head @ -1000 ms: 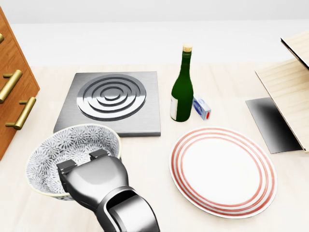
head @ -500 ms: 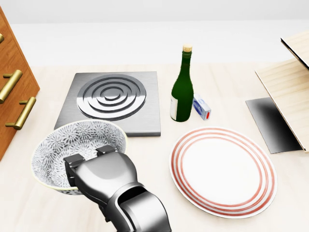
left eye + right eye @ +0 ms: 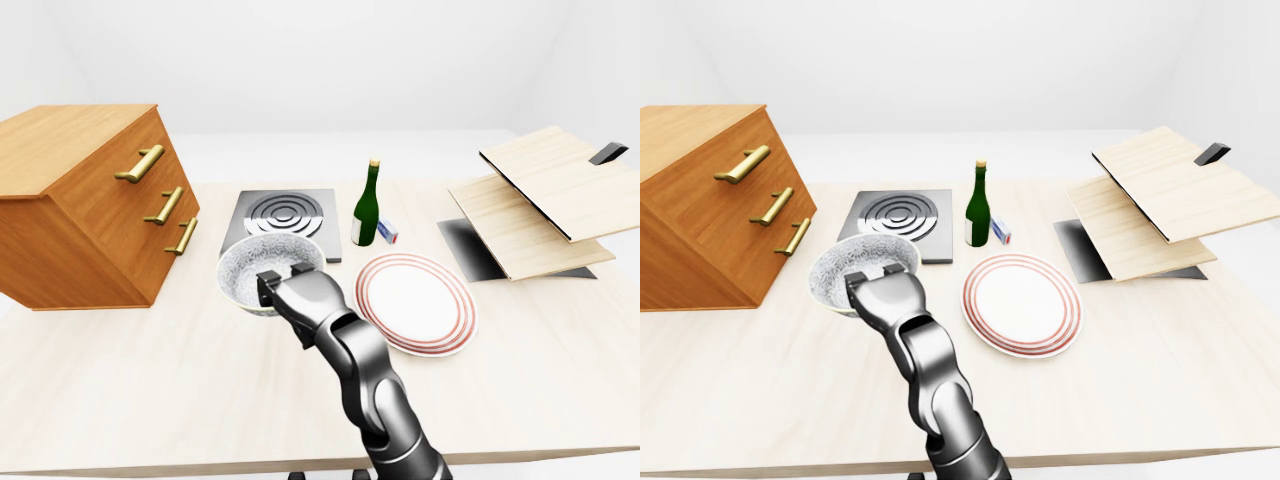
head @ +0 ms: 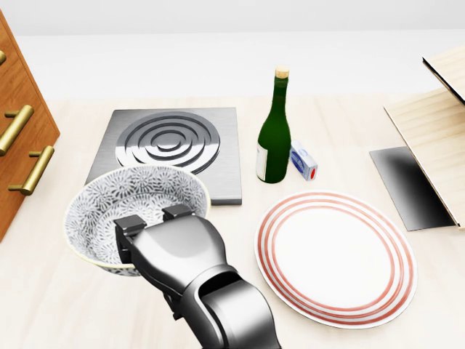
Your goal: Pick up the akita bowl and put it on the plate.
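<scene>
Head view: the right hand (image 4: 171, 251) has the bowl (image 4: 138, 195), fingers (image 4: 131, 224) hooked over its near rim and clamped tight. The bowl's at lower left, overlapping the burner's (image 4: 168, 142) bottom edge, apart from the striped plate (image 4: 336, 256) on its right. Green bottle (image 4: 275, 138) stands upright above that plate.

No legible text; white label (image 4: 262, 161) on bottle (image 4: 275, 123) unreadable, print on small box (image 4: 304, 162) too small to read
</scene>
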Robot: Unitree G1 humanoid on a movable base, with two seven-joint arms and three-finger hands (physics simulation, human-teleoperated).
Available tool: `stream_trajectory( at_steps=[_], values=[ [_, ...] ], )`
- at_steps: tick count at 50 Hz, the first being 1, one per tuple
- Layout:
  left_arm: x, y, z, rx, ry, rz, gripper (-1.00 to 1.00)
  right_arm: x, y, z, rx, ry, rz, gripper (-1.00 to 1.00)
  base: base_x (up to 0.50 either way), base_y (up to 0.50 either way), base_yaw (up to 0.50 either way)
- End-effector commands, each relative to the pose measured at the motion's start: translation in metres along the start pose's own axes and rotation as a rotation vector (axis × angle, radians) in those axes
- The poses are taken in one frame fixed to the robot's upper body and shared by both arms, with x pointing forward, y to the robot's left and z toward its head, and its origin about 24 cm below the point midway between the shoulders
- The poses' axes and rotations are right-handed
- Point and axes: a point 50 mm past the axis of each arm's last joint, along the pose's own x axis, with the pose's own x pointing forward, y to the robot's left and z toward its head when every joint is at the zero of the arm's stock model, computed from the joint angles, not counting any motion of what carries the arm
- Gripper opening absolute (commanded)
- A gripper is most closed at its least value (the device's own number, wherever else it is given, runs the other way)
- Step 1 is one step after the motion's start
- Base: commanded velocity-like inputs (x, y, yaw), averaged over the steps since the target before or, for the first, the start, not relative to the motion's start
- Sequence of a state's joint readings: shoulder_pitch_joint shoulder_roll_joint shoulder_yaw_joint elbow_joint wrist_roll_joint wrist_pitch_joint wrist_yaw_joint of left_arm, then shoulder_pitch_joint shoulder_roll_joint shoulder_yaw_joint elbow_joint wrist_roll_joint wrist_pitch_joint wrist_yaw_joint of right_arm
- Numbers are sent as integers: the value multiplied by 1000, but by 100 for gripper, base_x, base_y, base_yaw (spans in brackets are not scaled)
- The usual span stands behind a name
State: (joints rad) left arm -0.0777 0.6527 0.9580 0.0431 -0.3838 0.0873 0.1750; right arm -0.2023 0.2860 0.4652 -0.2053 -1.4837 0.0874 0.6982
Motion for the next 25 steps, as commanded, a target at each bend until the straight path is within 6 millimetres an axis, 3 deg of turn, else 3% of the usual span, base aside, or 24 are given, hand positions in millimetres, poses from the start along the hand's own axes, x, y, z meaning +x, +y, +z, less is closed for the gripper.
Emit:
stream_trajectory(
  at_steps=[1, 25],
  values=[
    [0, 0, 0, 1, 2, 2, 100, -2, -5, -9, -26, 48, -22, -100, 0, 0, 0],
    [0, 1, 2, 1, -7, 2, 100, -10, -3, -32, -16, 109, -28, -100, 0, 0, 0]
  ],
)
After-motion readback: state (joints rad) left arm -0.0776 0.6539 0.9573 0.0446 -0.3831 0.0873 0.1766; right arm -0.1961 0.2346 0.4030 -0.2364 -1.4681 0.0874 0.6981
